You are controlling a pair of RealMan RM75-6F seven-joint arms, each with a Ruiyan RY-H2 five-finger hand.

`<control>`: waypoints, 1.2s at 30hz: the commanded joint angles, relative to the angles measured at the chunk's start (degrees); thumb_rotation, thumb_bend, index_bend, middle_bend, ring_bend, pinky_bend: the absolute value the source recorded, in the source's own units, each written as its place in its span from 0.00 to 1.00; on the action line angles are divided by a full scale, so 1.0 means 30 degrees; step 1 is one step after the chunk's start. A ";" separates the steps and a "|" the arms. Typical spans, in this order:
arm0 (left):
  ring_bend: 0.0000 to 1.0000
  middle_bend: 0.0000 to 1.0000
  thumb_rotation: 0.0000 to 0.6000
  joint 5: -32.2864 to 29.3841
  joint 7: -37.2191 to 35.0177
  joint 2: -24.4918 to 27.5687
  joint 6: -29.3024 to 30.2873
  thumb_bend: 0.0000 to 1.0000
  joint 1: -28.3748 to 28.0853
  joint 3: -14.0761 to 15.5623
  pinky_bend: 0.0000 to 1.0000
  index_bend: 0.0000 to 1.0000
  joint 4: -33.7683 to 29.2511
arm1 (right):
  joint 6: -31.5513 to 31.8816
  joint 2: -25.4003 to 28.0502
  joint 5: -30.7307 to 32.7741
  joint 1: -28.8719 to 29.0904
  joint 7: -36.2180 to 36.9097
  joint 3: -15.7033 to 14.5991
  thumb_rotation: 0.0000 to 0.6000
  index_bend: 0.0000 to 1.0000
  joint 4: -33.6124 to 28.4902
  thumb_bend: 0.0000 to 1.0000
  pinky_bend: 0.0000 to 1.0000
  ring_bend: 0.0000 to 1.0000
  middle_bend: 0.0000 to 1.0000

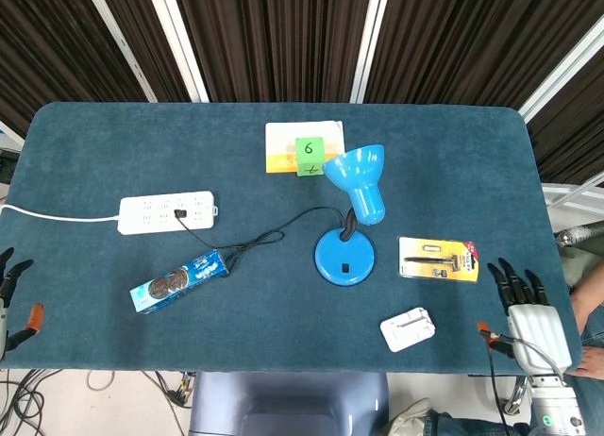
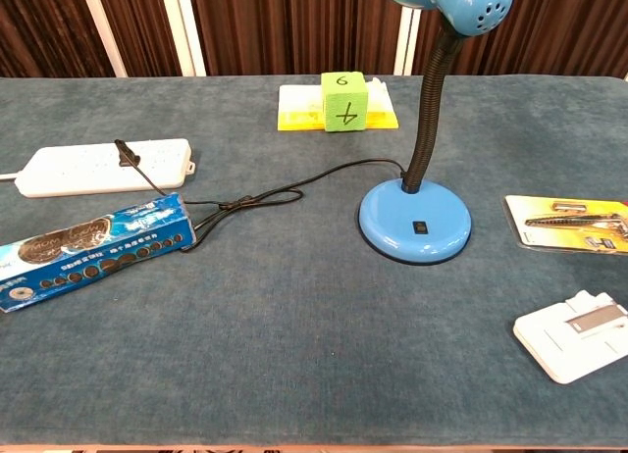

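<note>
The razor pack (image 1: pixel 438 259), a yellow-backed card with a razor under clear plastic, lies flat on the blue tabletop (image 1: pixel 283 304) near its right edge, at about 3 o'clock from the lamp base (image 1: pixel 344 259). It is the thing nearest our right hand (image 1: pixel 530 318), which sits at roughly 4 o'clock from the pack, at the tabletop's right front corner, apart from it and touching nothing. Its dark fingers (image 1: pixel 514 285) are spread and straight, pointing toward 12 o'clock, and hold nothing. The white flat box (image 1: pixel 408 328) lies at 7 o'clock from the razor pack, between the lamp base and our right hand, near the front edge; in the chest view it shows at the lower right (image 2: pixel 572 335) with the pack just beyond it (image 2: pixel 567 224).

Our left hand (image 1: pixel 11 299) shows only at the far left edge of the head view, over the tabletop's left front corner; its fingers are apart and grip nothing. Nearest to it is the blue cookie package (image 1: pixel 179 280), lying at a slant, well apart from the hand. The white power strip (image 1: pixel 167 212) lies at 11 o'clock from the package, with the lamp's black cord (image 1: pixel 274 233) plugged into it. The blue desk lamp (image 1: pixel 359 181) stands near the middle, and at 11 o'clock from it a green cube (image 1: pixel 309 154) marked 6 rests against a yellow-and-white box (image 1: pixel 283 148).
</note>
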 commanded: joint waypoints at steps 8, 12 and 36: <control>0.00 0.00 1.00 -0.0266 0.0132 -0.0054 -0.0019 0.42 0.0012 -0.0088 0.00 0.16 -0.0111 | -0.5315 0.0860 0.2744 0.3610 -0.1353 0.1372 1.00 0.00 -0.2449 0.69 0.42 0.65 0.50; 0.00 0.00 1.00 -0.0413 0.0215 -0.0053 -0.0054 0.42 0.0025 -0.0114 0.00 0.16 -0.0173 | -0.7111 0.0311 0.4886 0.5129 -0.2837 0.2093 1.00 0.00 -0.3136 0.73 0.49 0.69 0.55; 0.00 0.00 1.00 -0.0797 0.0323 -0.0032 -0.0214 0.42 0.0028 -0.0180 0.00 0.16 -0.0344 | -0.7609 -0.5088 0.8980 0.8314 -0.8036 0.1319 1.00 0.00 -0.2571 0.73 0.75 0.71 0.57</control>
